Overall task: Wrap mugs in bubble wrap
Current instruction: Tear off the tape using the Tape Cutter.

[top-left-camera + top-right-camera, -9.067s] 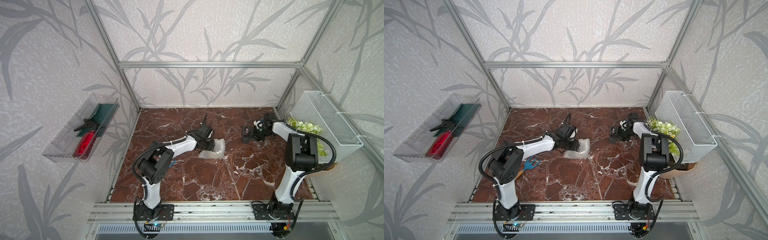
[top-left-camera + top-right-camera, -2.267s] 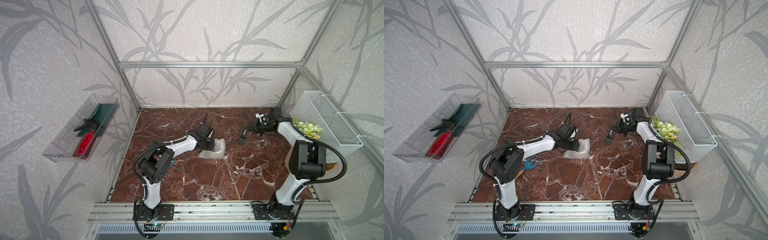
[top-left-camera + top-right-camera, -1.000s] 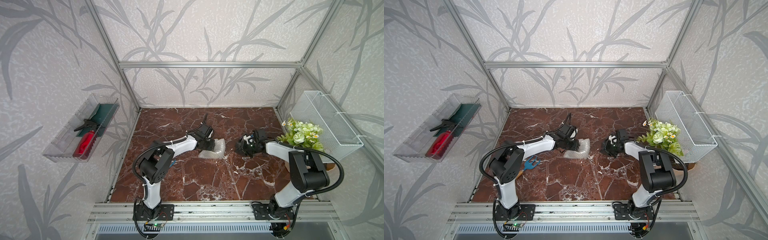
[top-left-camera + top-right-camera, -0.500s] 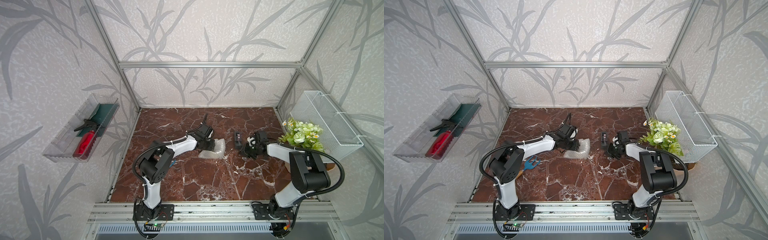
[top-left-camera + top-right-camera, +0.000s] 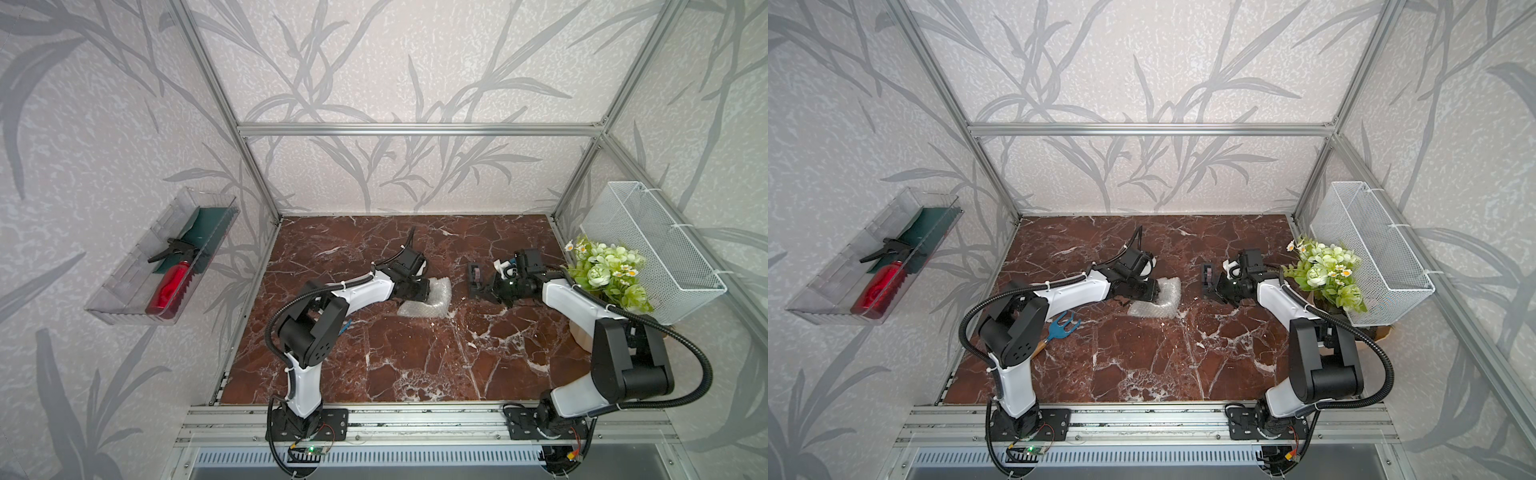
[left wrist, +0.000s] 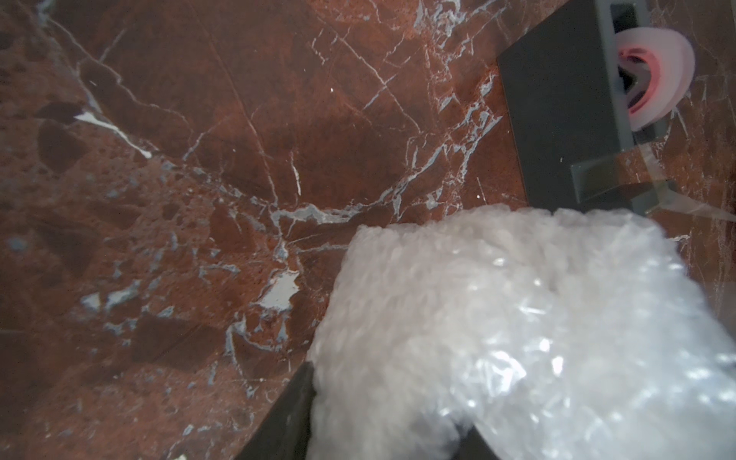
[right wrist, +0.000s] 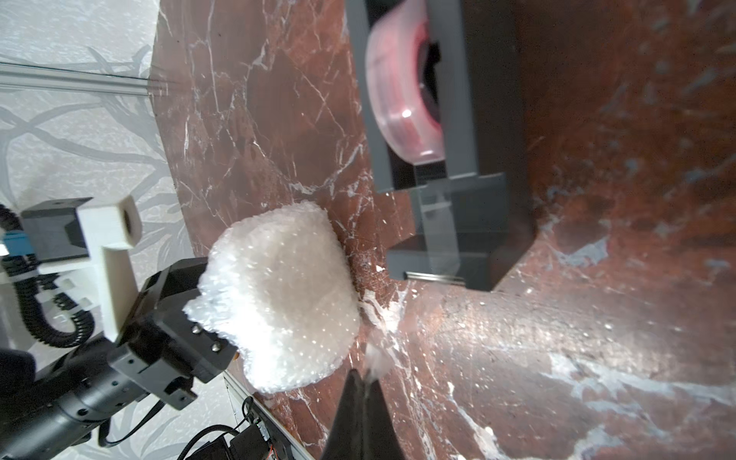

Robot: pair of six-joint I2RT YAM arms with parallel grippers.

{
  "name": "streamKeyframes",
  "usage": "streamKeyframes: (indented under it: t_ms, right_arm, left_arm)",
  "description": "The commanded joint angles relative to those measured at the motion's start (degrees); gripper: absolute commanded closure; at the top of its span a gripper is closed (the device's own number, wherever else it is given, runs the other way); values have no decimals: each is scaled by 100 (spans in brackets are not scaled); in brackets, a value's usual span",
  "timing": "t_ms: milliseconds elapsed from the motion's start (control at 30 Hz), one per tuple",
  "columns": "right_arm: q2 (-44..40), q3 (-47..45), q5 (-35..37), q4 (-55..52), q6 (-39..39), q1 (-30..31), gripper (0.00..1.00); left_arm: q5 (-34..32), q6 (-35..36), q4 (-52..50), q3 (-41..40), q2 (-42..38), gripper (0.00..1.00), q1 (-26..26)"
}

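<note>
Down on the marble surface [image 5: 374, 365], the bubble wrap [image 5: 430, 297] [image 5: 1158, 302] sits bunched into a pale lump close to the middle, resting on the stone. The left arm [image 5: 361, 291] reaches in low from 9 o'clock, and the left jaws are clamped on the near end of that lump; the wrist view shows dark fingers [image 6: 286, 418] either side of it. No mug shows anywhere, and whether it lies inside the bundle I cannot tell. At 2 o'clock from the bundle stands a dark tape dispenser [image 5: 473, 276] [image 7: 490, 223], apart from the wrap, with a pinkish tape roll [image 7: 402, 99] seated in its cradle. The right arm [image 5: 569, 299] comes across from 3 o'clock. The right jaws are pressed tight together just at 6 o'clock of the dispenser, low over the stone, nipping the end of a clear tape strip [image 7: 373, 360]. That puts them near the bundle's 3 o'clock side, not touching it. Out at the 3 o'clock edge is a bunch of green-and-white flowers [image 5: 602, 274], with a white wire basket [image 5: 665, 266] hung on the wall behind. On the 9 o'clock wall a clear tray [image 5: 124, 291] holds a red spray bottle [image 5: 170, 286]. In a top view a blue hand rake [image 5: 1064, 326] lies at 8 o'clock, beside the left arm's elbow.
</note>
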Motion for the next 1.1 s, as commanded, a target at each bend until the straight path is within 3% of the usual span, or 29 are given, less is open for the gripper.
streamKeyframes:
  t_ms: [0, 400, 767, 967, 1067]
  right_arm:
    - [43, 279, -184, -315, 14, -18, 100]
    - [166, 700, -293, -431, 5, -27, 100]
    - [-120, -622, -307, 195, 401, 108, 100]
    - [952, -1128, 416, 652, 241, 84, 100]
    - [887, -1069, 786, 540, 301, 82, 100]
  left_arm:
    - [68, 67, -224, -204, 89, 58, -56]
    - [75, 60, -205, -226, 86, 58, -60]
    - [100, 59, -204, -212, 122, 58, -58]
    - [134, 51, -183, -197, 177, 58, -61]
    - [89, 56, -212, -215, 131, 58, -59]
